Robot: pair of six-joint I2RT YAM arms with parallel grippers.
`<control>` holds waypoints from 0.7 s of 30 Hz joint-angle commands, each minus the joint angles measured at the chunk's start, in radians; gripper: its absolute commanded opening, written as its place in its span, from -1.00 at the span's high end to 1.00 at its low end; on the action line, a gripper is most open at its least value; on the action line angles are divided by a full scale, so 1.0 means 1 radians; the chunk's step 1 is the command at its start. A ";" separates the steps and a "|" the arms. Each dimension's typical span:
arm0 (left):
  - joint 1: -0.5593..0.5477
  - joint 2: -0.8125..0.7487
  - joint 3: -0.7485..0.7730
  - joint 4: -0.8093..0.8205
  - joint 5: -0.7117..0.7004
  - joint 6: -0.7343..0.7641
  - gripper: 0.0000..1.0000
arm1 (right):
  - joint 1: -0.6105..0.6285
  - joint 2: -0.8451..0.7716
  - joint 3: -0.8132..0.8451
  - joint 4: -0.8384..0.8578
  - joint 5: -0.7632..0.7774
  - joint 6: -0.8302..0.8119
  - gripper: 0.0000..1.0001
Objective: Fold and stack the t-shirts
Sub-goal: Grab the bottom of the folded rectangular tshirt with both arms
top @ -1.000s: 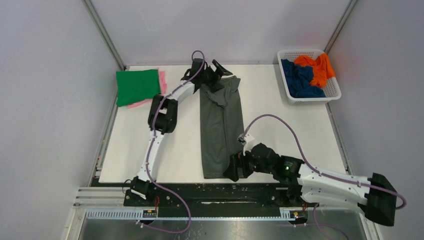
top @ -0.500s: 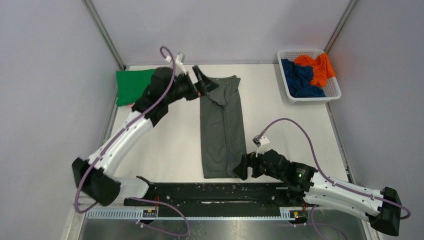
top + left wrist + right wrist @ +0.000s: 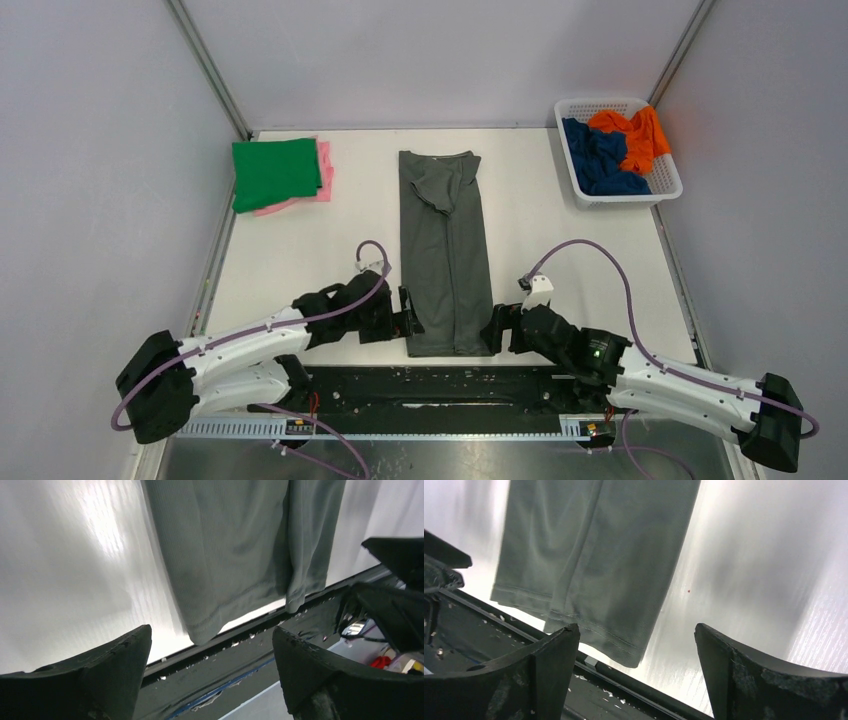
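Observation:
The dark grey t-shirt (image 3: 442, 250) lies in a long narrow strip down the middle of the table, sleeves folded in, hem at the near edge. It also shows in the left wrist view (image 3: 235, 545) and the right wrist view (image 3: 599, 555). My left gripper (image 3: 411, 325) is open and empty, just left of the hem's near left corner. My right gripper (image 3: 492, 330) is open and empty, just right of the hem's near right corner. The folded green t-shirt (image 3: 275, 172) lies on the folded pink t-shirt (image 3: 324, 165) at the far left. The orange t-shirt (image 3: 636, 135) and navy blue t-shirt (image 3: 598, 158) are bunched in the basket.
A white lattice basket (image 3: 668, 175) stands at the far right corner. The black rail (image 3: 440, 380) with the arm bases runs along the table's near edge. Grey walls close in the sides and back.
My left arm has swung from the shirt's collar at the far end back to the near edge, beside the hem's left corner. My right gripper has shifted slightly right at the hem's right corner.

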 commanded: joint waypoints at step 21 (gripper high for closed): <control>-0.186 0.290 0.062 0.031 -0.045 -0.063 0.83 | 0.005 0.306 -0.019 0.086 -0.237 0.152 0.18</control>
